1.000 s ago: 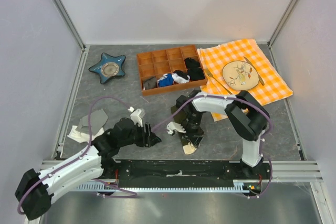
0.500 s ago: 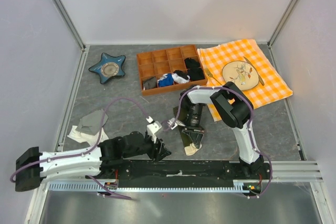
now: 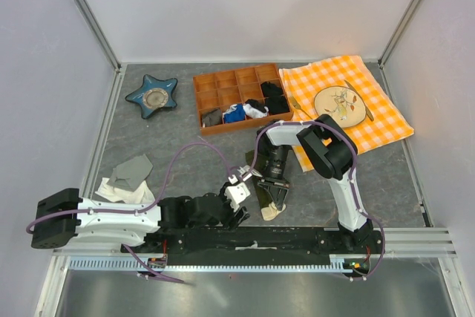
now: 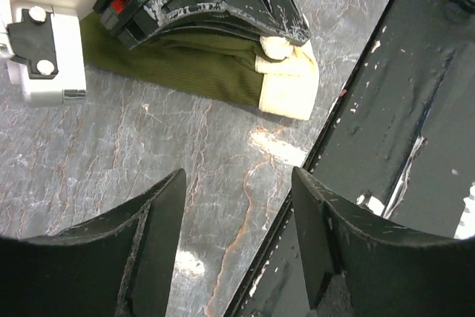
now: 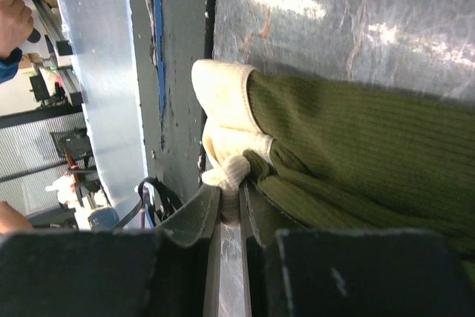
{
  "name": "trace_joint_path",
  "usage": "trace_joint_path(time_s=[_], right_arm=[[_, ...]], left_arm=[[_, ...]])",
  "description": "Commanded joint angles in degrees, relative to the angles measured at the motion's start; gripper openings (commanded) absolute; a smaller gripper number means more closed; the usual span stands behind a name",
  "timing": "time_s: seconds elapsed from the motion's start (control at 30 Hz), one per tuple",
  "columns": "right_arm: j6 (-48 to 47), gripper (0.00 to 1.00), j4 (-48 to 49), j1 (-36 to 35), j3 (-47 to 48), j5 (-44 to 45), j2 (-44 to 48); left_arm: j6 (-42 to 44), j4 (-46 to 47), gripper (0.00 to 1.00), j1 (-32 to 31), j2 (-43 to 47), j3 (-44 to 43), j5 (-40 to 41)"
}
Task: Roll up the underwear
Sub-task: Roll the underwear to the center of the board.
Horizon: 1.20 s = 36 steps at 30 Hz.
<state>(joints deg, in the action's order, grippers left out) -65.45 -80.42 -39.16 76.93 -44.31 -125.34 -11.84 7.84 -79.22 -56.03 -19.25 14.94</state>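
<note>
Left end effector: I watch it swing in from the left; jaws spread, empty, now just beside the waistband end.
Right end effector: pinching the cream waistband.
Underwear: folded strip on the worktop, near edge.
Meaning: I judge both arms are placed to start rolling.

1. Top view: nothing can be read on the tray, the plate or the checked cloth; any marks are too small.
2. Left wrist view: the underwear and its waistband show no legible label, and the rail shows only scratches.
3. Right wrist view: the room at the left edge is too blurred to read.
</note>
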Motion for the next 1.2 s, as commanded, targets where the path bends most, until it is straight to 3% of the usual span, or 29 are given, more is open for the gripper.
trace_joint_path(time_s=[0.0,0.4,0.73,1.17], right_arm=[[-0.7,0.17,7.1,0.2,-0.3,0.8,-1.5],[-0.3,0.17,7.6,0.3,-0.4,0.8,-1.7],[-0.2,0.17,7.7,0.3,-0.4,0.6,-1.8],[-0.2,0.18,7.7,0.4,-0.4,0.6,-2.1]], left_arm=[[4.8,2.8,0.66,-0.8,-1.0,-1.3,2.0],[3.9,2.4,0.7,-0.7,2.1,0.3,5.3],[4.2,2.1,0.7,-0.7,6.5,3.4,2.8],[8.3,1.8,0.69,-0.7,-4.6,-1.4,-0.3]])
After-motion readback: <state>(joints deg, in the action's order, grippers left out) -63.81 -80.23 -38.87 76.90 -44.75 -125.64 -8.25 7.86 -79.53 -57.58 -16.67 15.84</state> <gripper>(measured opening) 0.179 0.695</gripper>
